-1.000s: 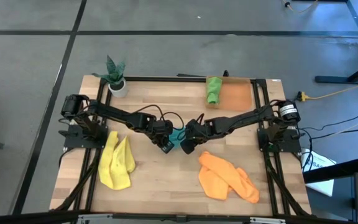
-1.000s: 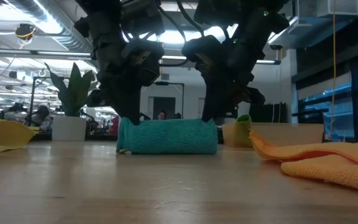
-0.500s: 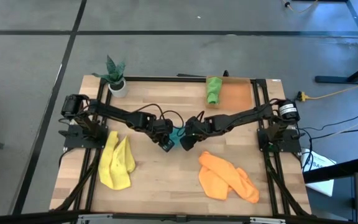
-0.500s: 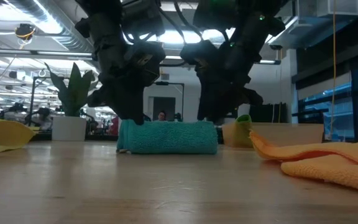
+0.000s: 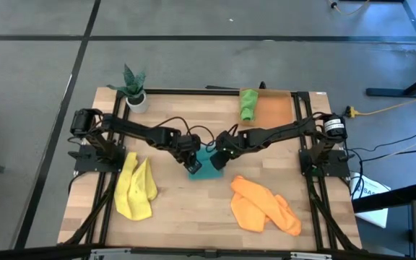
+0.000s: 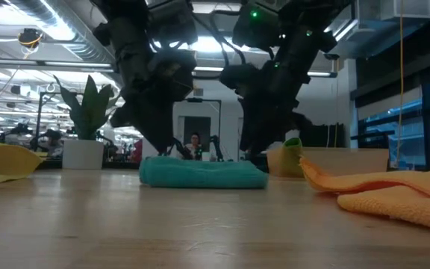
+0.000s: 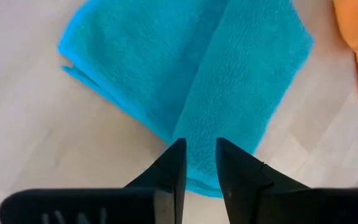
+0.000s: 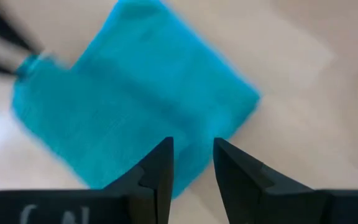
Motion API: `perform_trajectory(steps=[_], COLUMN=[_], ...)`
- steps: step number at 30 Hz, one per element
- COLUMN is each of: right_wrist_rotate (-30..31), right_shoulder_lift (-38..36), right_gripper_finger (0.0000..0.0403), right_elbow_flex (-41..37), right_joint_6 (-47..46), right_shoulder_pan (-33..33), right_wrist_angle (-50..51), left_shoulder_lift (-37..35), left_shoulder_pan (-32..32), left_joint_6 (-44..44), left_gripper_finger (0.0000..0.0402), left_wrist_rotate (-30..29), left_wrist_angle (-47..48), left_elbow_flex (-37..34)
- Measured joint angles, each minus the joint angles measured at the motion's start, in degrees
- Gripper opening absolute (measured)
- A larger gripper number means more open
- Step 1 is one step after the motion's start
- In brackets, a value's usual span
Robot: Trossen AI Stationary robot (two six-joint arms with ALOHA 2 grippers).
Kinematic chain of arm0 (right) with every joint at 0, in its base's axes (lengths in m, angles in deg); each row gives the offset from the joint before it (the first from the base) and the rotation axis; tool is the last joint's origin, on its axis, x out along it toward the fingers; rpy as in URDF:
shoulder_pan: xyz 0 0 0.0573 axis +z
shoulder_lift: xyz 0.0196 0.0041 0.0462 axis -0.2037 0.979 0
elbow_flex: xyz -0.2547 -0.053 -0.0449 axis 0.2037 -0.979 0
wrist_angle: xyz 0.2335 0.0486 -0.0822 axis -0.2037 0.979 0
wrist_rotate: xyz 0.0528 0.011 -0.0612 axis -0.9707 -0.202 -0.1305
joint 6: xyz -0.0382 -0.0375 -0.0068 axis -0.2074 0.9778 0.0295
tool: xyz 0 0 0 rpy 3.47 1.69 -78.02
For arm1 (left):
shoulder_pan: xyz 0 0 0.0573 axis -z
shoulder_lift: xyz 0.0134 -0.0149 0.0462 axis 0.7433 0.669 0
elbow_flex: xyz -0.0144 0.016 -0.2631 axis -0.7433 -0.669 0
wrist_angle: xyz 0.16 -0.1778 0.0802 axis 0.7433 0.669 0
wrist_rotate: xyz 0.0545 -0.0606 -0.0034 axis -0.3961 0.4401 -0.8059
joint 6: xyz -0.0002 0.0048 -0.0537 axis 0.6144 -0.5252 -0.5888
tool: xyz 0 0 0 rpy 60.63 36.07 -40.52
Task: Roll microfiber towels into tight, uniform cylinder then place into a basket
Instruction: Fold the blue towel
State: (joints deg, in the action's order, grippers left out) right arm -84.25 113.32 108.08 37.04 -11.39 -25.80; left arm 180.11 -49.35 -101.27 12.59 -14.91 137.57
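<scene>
From overhead, the left gripper [image 5: 191, 157] and right gripper [image 5: 219, 154] meet at mid-table above the teal towel [image 5: 206, 163], which lies directly beneath and between them, apparently so each can work one end of the cloth. The green towel [image 5: 248, 105] already rests at one end of the basket [image 5: 274, 110], beyond the right gripper; the yellow towel [image 5: 136, 188] and orange towel [image 5: 264, 205] wait loose on either flank.

At table height, the teal towel [image 6: 202, 172] lies low and slack on the wood rather than as a firm cylinder, both grippers poised just over it.

Past the left gripper's fingers [image 7: 174, 167], slightly apart and holding nothing, the teal cloth [image 7: 191, 81] shows a soft fold.

The right gripper's fingers [image 8: 161, 165] likewise stand a little apart and unladen over the towel [image 8: 135, 106]; folding it further or starting the roll looks to be the next job.
</scene>
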Motion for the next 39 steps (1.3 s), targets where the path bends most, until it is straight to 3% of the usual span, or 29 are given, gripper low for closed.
perform_trajectory(steps=[8, 19, 32, 39], right_wrist_rotate=[-11.35, -12.87, -11.50, -11.72], right_shoulder_lift=[0.00, 0.00, 3.17, 3.34], right_gripper_finger=[0.0113, 0.0113, 0.0113, 0.0107], right_elbow_flex=[0.00, -0.02, -0.09, 0.44], right_joint_6=[15.37, 43.12, 47.49, 45.30], right_shoulder_pan=[0.64, 6.57, 7.61, 7.75], right_wrist_angle=[-0.65, -3.45, -6.40, -5.58], left_shoulder_lift=[-1.22, -2.39, -2.21, -2.21], left_shoulder_pan=[-2.07, 5.50, 10.07, 10.04], left_joint_6=[7.91, 30.84, 31.70, 30.06], left_gripper_finger=[0.0076, 0.0072, 0.0072, 0.0072], left_wrist_rotate=[-1.46, -3.95, -6.45, -6.49], left_wrist_angle=[-0.16, 1.16, 1.05, 1.69], left_elbow_flex=[-0.03, -0.04, -0.02, -0.02])
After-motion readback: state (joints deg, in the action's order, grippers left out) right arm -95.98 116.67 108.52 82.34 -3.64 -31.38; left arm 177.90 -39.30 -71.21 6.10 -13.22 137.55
